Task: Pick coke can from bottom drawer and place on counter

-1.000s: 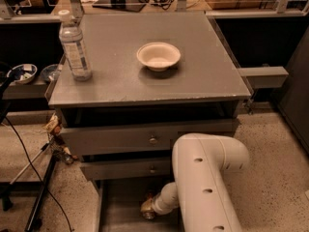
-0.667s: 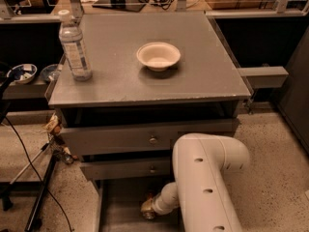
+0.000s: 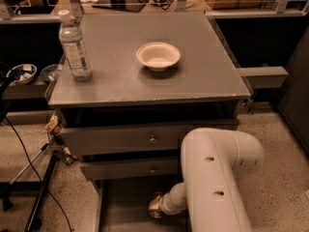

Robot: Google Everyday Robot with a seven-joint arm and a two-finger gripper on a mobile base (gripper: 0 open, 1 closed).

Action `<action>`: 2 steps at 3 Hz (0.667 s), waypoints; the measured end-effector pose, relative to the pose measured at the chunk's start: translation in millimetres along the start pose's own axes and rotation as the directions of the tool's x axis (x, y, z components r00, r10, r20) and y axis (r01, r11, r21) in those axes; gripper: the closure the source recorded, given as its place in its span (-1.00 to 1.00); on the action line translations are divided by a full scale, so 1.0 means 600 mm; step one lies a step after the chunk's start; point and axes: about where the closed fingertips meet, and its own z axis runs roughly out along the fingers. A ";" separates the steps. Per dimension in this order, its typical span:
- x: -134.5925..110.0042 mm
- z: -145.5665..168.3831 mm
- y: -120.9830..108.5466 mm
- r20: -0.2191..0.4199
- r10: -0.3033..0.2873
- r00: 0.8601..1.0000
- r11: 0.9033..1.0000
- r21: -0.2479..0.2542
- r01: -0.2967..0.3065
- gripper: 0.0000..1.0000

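The grey counter tops the drawer cabinet. The bottom drawer is pulled out at the lower edge of the camera view, and its grey tray shows. My white arm bends down into it. My gripper sits low inside the drawer, at the end of the wrist. No red coke can shows; it is hidden or out of view.
A clear water bottle stands at the counter's left edge. A white bowl sits near the counter's middle. Two knobbed drawers are shut above the open one. Cables and a stand lie on the floor at left.
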 end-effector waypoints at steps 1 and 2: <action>0.002 -0.079 -0.037 0.041 0.061 0.997 0.997 0.043 -0.062 1.00; 0.025 -0.141 -0.077 0.072 0.104 0.992 0.989 0.096 -0.111 1.00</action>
